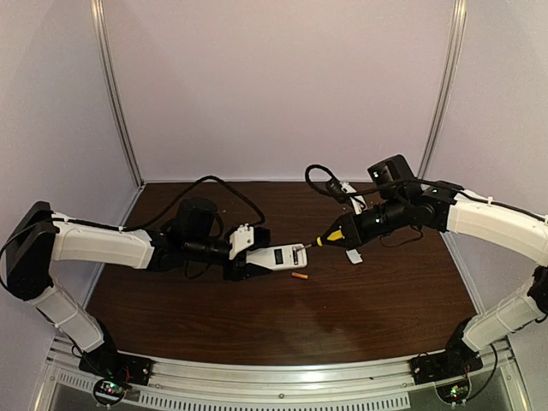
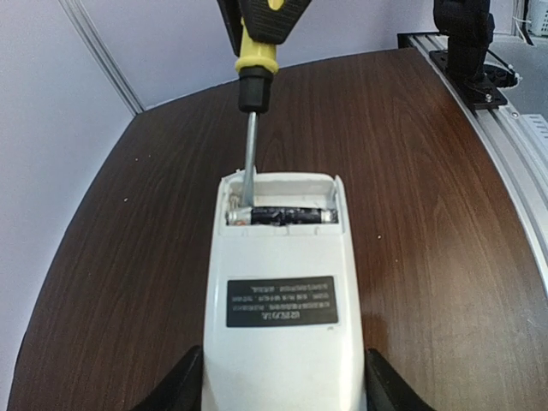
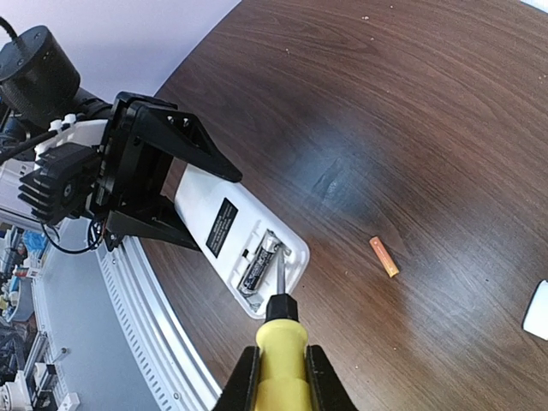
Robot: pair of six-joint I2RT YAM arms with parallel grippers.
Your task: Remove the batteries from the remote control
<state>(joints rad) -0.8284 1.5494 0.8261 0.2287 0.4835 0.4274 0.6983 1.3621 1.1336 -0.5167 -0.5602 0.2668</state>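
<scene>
You are on the second cell. The thin orange-copper battery (image 3: 384, 257) lies loose on the dark wooden worktop (image 1: 257, 317), near the open end of the flat white rectangular remote control (image 2: 282, 291). The dark battery (image 2: 282, 216) sits crosswise in its bay.

Your left pincer (image 1: 253, 255), jaws part-way apart, clamps the remote by its long sides, back face up. Your right pincer (image 3: 282, 377), nearly closed, grips the yellow-handled steel screwdriver (image 3: 281, 342), with its tip at one end of the dark cell.

Next, I judge, you must lever that end up gently while the remote is held firm. The bay's end wall crowds the tip. The small white plastic cover piece (image 1: 354, 256) lies apart, out of the way.
</scene>
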